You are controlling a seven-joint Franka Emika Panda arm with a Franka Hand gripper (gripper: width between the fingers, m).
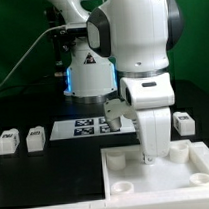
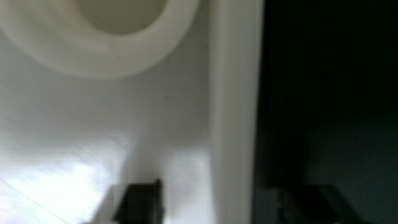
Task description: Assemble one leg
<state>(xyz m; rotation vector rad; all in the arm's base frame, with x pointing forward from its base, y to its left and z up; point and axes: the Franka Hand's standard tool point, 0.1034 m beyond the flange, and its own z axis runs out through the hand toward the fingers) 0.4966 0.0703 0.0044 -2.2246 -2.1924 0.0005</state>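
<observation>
Robotics lab: Panda arm [image 1: 139, 40], tagged marker board [image 1: 79, 128], black table [image 1: 37, 179], green backdrop [image 1: 10, 38]

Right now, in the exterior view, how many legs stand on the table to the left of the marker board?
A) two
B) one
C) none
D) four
A: one leg and a second leg stand side by side, a gap between them, on the exterior view's left of the marker board.
</observation>
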